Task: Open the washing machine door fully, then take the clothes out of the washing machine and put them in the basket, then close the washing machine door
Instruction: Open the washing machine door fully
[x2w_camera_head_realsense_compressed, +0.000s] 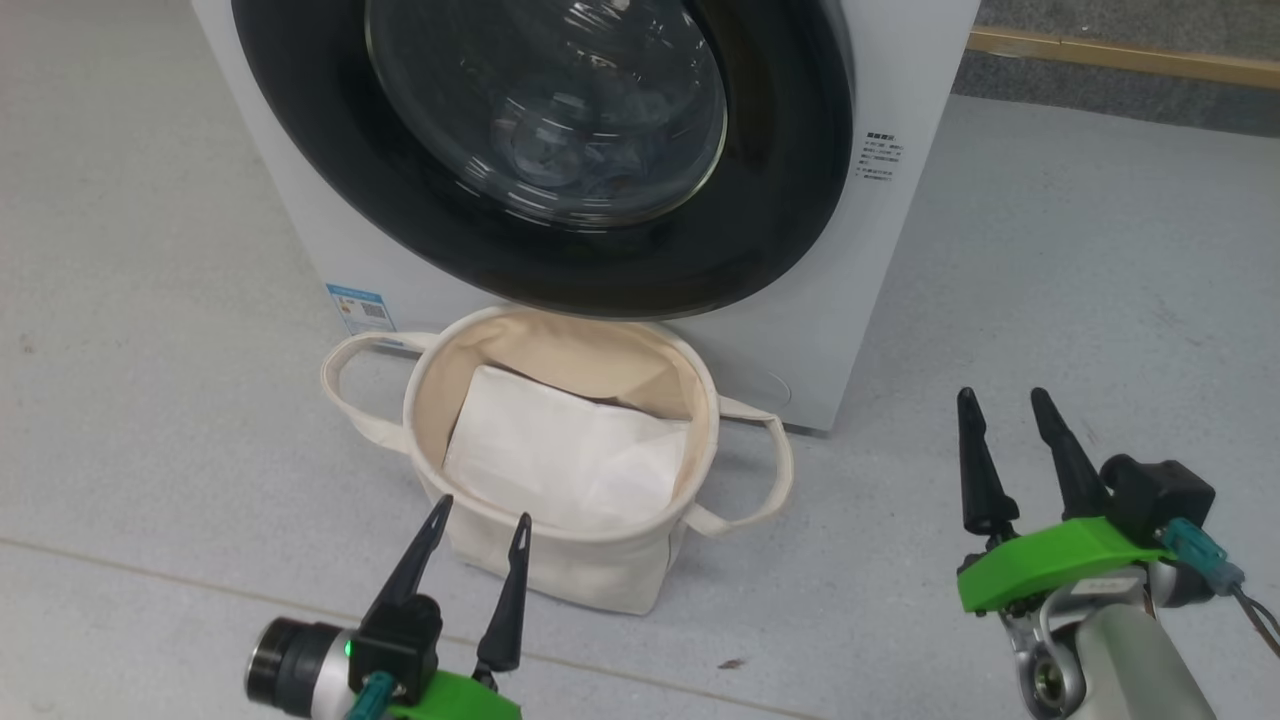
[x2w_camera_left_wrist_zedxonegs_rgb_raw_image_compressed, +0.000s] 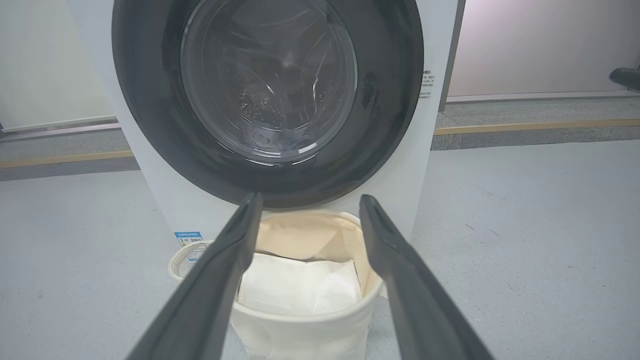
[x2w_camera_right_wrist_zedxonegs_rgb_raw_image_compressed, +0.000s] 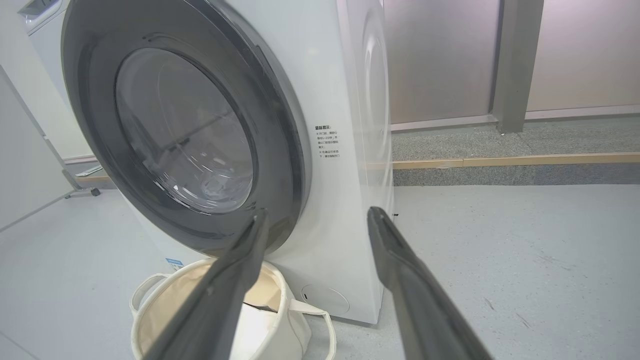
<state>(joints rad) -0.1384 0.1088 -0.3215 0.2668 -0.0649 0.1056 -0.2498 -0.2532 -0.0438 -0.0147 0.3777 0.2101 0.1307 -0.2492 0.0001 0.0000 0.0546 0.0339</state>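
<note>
One white boxy washing machine (x2w_camera_head_realsense_compressed: 800, 350) was seen, its glossy round door (x2w_camera_head_realsense_compressed: 545, 120) shut; one cream canvas basket (x2w_camera_head_realsense_compressed: 590, 570) was set on the floor just before it, one flat white sheet (x2w_camera_head_realsense_compressed: 560, 460) inside; two pairs of tapered dark jaws were held wide apart, empty.

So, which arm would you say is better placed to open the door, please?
Probably right: the open right end effector faces the washing machine door's right rim unobstructed, while the basket stands between the left end effector and it.
</note>
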